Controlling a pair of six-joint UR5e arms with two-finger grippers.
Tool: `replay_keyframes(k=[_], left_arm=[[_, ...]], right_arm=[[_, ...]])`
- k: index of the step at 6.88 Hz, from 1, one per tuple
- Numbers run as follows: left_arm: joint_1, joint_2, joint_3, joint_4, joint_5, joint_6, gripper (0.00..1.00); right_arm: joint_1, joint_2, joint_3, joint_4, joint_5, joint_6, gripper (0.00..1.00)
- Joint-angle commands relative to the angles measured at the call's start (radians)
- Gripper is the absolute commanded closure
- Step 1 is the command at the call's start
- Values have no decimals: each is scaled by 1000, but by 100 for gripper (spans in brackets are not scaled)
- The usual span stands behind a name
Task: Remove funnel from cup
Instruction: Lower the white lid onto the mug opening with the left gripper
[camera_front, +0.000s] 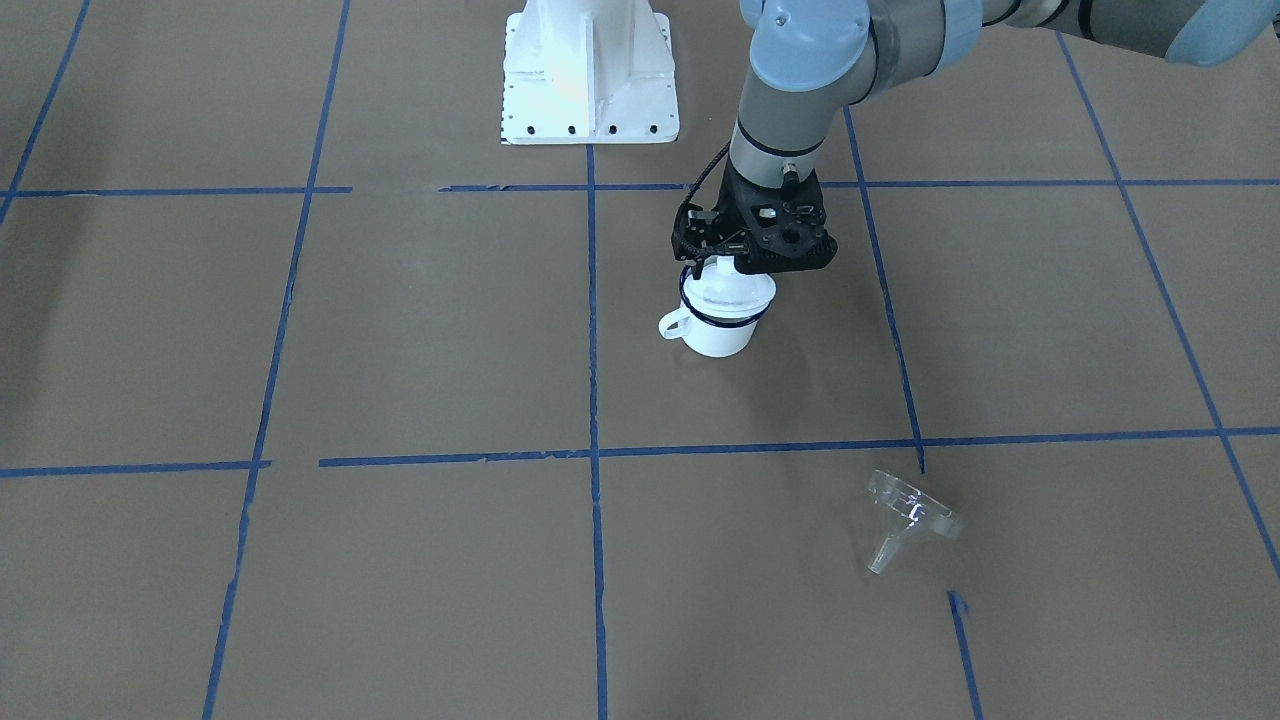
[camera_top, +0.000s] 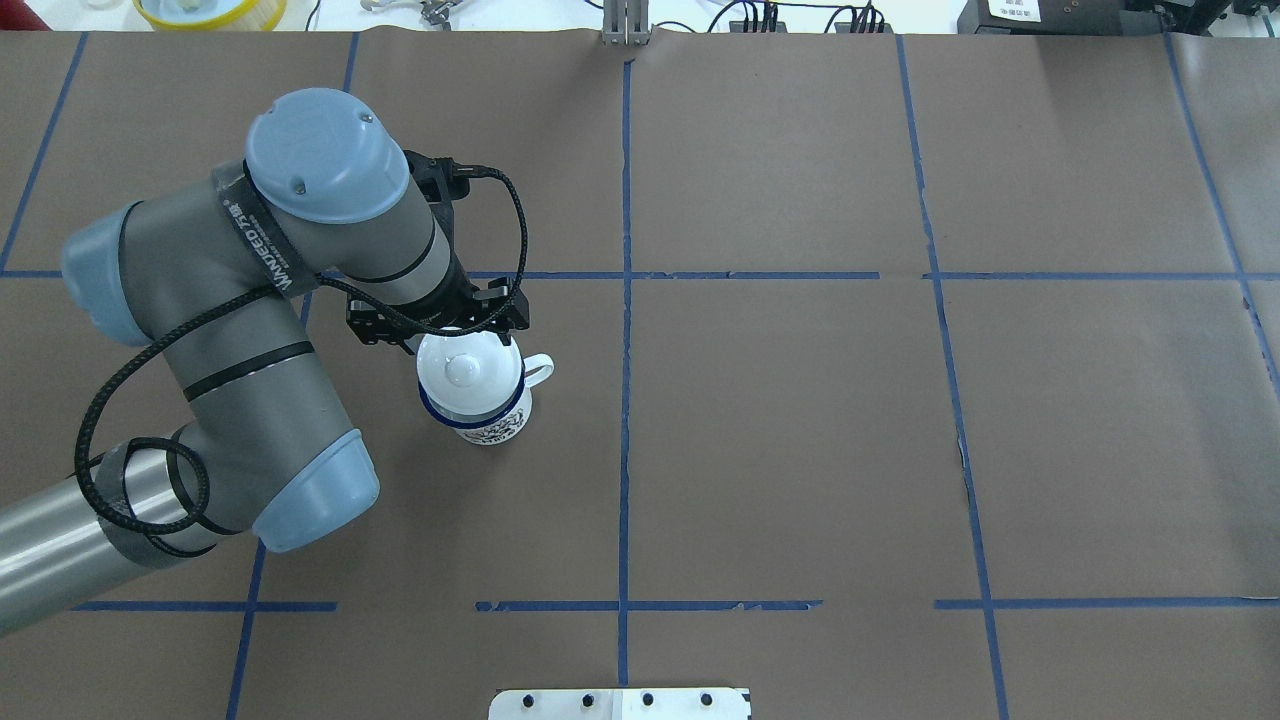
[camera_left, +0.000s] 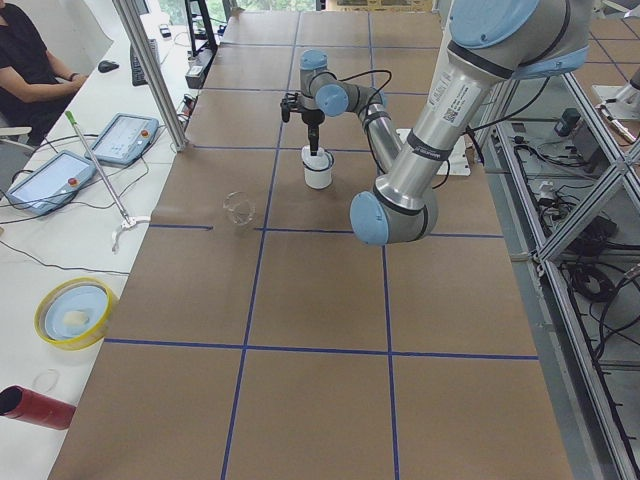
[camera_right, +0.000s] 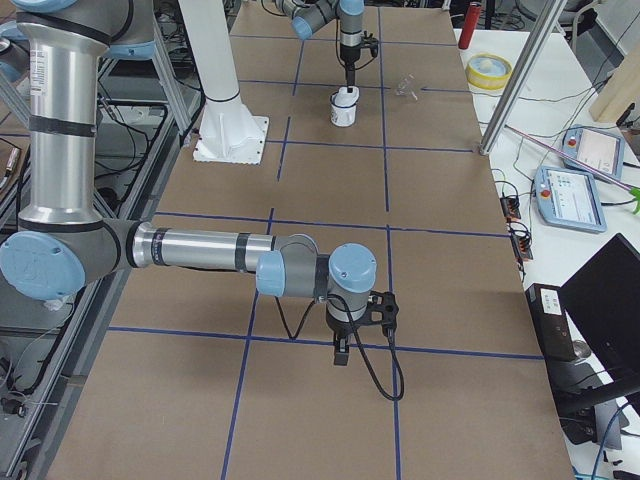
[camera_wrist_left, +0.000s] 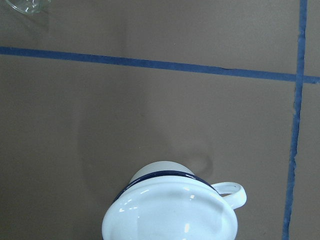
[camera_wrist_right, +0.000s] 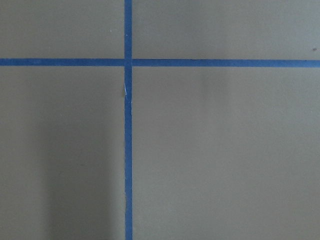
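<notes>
The clear funnel (camera_front: 910, 515) lies on its side on the brown table, apart from the cup; its edge shows in the left wrist view's top left corner (camera_wrist_left: 27, 6). The cup (camera_front: 718, 325), a white mug with a dark blue rim (camera_top: 478, 412), stands upright with a white domed knobbed lid (camera_top: 466, 372) resting on it, slightly askew. My left gripper (camera_front: 712, 268) hangs just above the lid's back edge; it is open. My right gripper (camera_right: 342, 350) hovers over bare table far from both; its state cannot be told.
Blue tape lines (camera_front: 592, 450) grid the table. The white robot base (camera_front: 590, 70) stands behind the cup. A yellow-rimmed dish (camera_left: 72, 312) and a red tube (camera_left: 35, 407) lie on the side bench, where a person (camera_left: 30, 60) sits with tablets (camera_left: 50, 180).
</notes>
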Motion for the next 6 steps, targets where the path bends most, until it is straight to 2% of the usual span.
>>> replay_keyframes(k=[1, 3, 6], left_arm=[[0, -8, 5, -4, 0, 2, 0], [5, -6, 57, -88, -2, 0, 0], [8, -11, 57, -101, -2, 0, 0]], right_arm=[[0, 0, 0, 0, 0, 0, 0], [0, 0, 0, 0, 0, 0, 0], [0, 0, 1, 0, 0, 0, 0]])
